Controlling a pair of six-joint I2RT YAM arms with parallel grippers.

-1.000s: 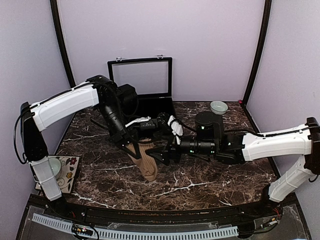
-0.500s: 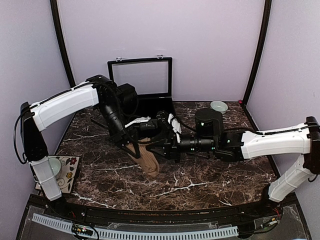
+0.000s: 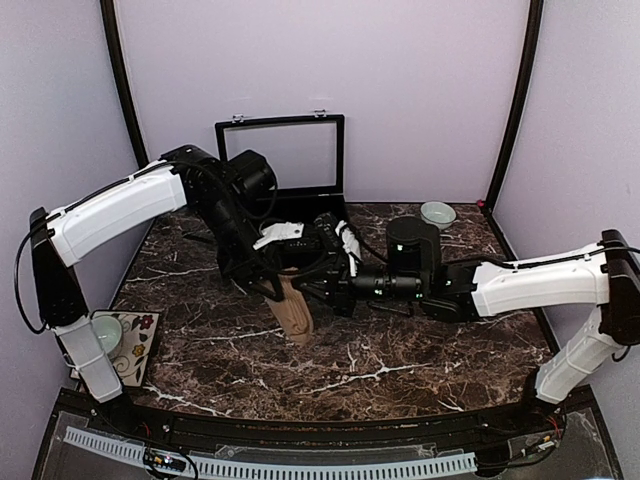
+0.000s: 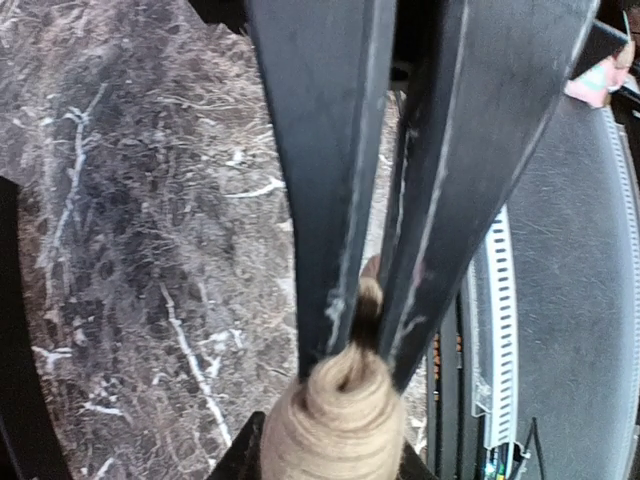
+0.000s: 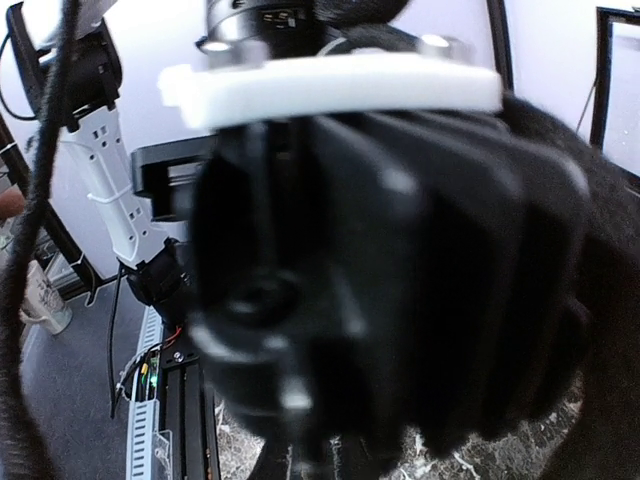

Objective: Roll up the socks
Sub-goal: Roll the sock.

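1. The left claw (image 4: 362,340) points down at the bench (image 3: 400,350). Its two fingers (image 4: 320,200) stand only a narrow gap apart, clamped on a fold of the tan sock (image 3: 294,314) that fills that gap.
2. The tan sock sits near the middle of the bench as a rolled bundle, standing steeply. Its lower end is on the bench and its upper end is in the left claw. In the left wrist view the roll bulges just below the fingertips.
3. The right claw (image 3: 312,287) reaches in from the right and meets the upper part of the sock, just beside the left claw. Its fingers are drawn together. I cannot tell whether any fabric is caught between them.
4. A blurred black housing (image 5: 380,260) close to the lens fills the right wrist view, hiding that claw's fingers and the sock. From above, the two black claws overlap and their tips are hard to separate.
5. A second ago the right claw gaped wide, lower and apart from the sock. It has since moved in and closed. The sock lay longer and more slanted then.
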